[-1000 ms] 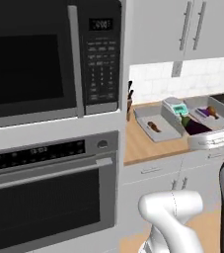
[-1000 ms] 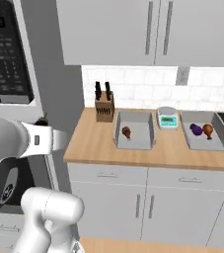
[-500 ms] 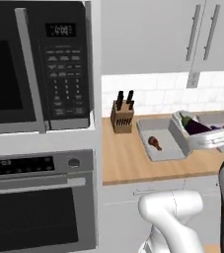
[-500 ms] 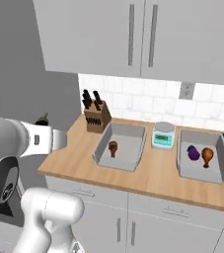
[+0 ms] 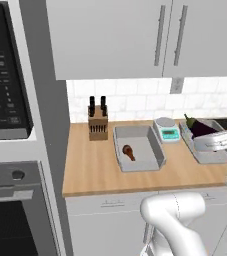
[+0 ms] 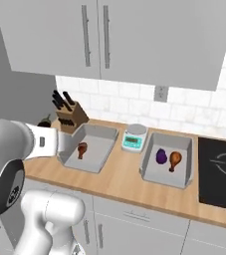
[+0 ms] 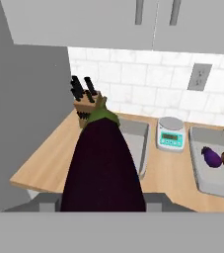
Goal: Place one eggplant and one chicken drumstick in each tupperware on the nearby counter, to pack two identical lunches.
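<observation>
Wooden surface (image 6: 119, 182) carries two grey tupperwares: the left one (image 6: 100, 135) holds a drumstick (image 6: 81, 149), the right one (image 6: 181, 144) an eggplant (image 6: 161, 156) beside a drumstick (image 6: 174, 159). Raised above the surface's left part, the end effector (image 7: 102, 205) grips a second eggplant (image 7: 102, 165), its long axis pointing forward, green stem toward the knife block (image 7: 84, 106). No readable writing.

The eggplant (image 7: 103, 163) looks smooth and dully glossy, the counter (image 6: 124, 184) matt light wood, the tupperwares (image 6: 165, 172) plain matt grey.
</observation>
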Robot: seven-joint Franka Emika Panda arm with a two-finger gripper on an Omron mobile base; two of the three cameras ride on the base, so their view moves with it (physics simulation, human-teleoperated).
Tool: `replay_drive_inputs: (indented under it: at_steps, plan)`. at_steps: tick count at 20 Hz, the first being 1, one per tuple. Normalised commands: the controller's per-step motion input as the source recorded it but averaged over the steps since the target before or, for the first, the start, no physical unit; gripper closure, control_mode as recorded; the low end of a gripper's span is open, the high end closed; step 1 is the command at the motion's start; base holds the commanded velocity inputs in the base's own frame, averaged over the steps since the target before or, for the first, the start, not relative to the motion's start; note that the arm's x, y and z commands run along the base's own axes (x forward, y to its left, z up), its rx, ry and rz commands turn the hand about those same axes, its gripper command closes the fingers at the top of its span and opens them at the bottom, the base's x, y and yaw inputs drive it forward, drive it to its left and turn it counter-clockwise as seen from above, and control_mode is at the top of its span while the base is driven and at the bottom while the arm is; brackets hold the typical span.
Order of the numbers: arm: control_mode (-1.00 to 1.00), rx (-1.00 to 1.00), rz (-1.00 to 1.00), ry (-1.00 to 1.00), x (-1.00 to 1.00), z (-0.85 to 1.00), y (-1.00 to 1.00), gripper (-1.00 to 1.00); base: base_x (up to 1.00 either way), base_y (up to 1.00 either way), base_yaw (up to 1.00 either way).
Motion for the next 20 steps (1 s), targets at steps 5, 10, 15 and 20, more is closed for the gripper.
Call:
replay_drive_inputs:
  at_steps: [5,10,15,20]
  plan:
    - [1.00,0.00,0.00,0.00,0.00,0.00,0.00,1.00,0.69,0.08,0.00]
    - [-1.00,-0.02,-0.01,0.03,0.08,-0.47,0.04,1.00,0.00,0.00,0.00]
    - [-1.00,-0.09,-0.08,0.17,0.59,-0.92,0.27,1.00,0.00,0.00,0.00]
    - [-1.00,-0.03,-0.01,0.19,0.92,-0.81,0.14,1.00,0.00,0.00,0.00]
